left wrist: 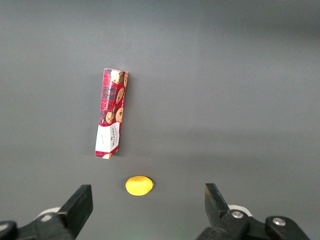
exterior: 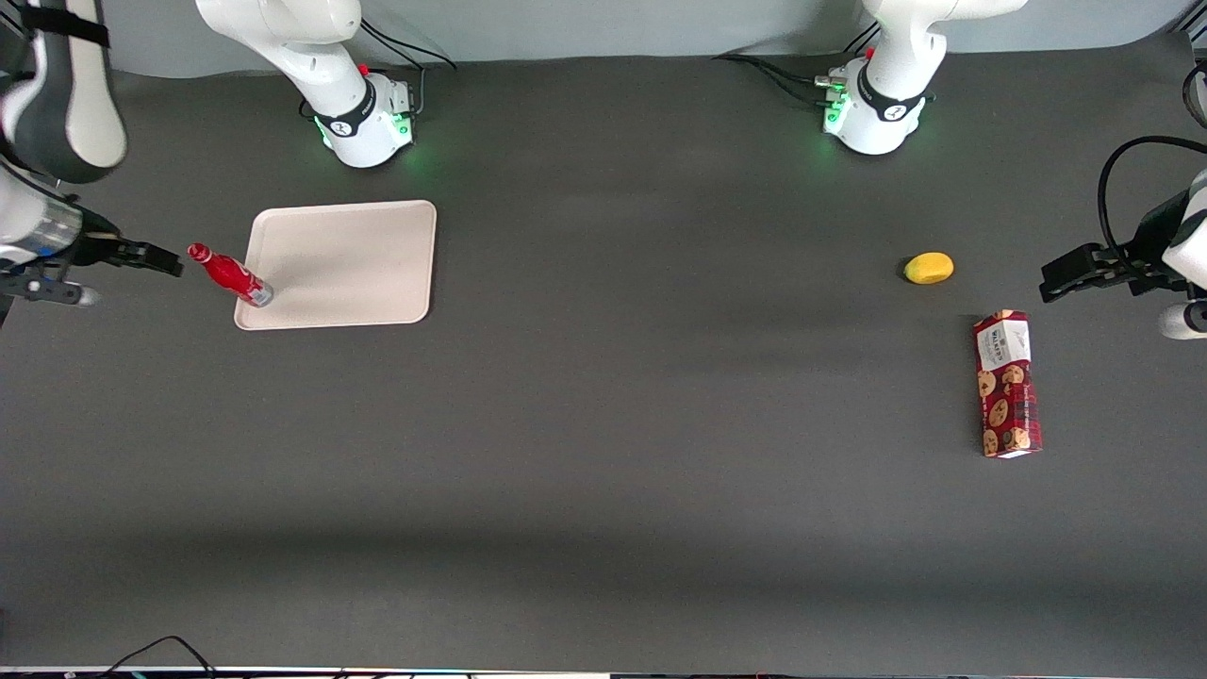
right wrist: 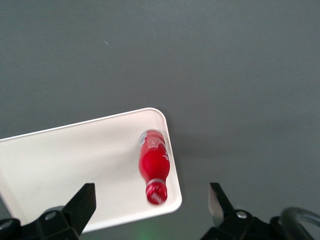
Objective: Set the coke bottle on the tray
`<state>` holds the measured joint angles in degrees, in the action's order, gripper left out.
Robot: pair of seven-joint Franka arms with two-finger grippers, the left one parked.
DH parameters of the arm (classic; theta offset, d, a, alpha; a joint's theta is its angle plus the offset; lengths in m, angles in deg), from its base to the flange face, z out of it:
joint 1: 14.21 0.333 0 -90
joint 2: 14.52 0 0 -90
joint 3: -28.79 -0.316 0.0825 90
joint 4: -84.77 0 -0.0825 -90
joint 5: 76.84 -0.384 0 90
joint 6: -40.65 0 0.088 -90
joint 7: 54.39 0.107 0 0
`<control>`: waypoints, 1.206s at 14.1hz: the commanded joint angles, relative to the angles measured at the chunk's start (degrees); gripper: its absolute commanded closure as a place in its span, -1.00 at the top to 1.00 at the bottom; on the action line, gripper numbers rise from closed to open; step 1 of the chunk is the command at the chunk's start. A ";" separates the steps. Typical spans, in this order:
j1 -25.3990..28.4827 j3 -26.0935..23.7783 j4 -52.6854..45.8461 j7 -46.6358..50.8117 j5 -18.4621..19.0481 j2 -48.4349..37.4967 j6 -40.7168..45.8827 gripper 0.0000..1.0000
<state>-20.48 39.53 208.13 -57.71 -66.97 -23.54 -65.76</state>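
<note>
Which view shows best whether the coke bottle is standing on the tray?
The right wrist view: the coke bottle stands upright inside the tray near its rim, the open gripper above it. The front view shows bottle, tray and gripper obliquely. The left wrist view shows neither.

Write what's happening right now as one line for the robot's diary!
coke bottle: standing on tray, at its edge | hand: open, empty, above bottle | step: placed, released
</note>
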 commanded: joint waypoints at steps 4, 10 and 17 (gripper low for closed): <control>1.00 -7.31 -22.25 2.18 -8.62 4.61 9.12 1.00; 3.63 -8.64 -36.36 2.09 -11.37 11.05 15.77 1.00; 3.63 -8.90 -29.81 2.62 -15.59 8.95 9.25 1.00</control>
<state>-16.88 30.57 174.19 -56.29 -81.81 -13.37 -52.56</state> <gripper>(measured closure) 0.000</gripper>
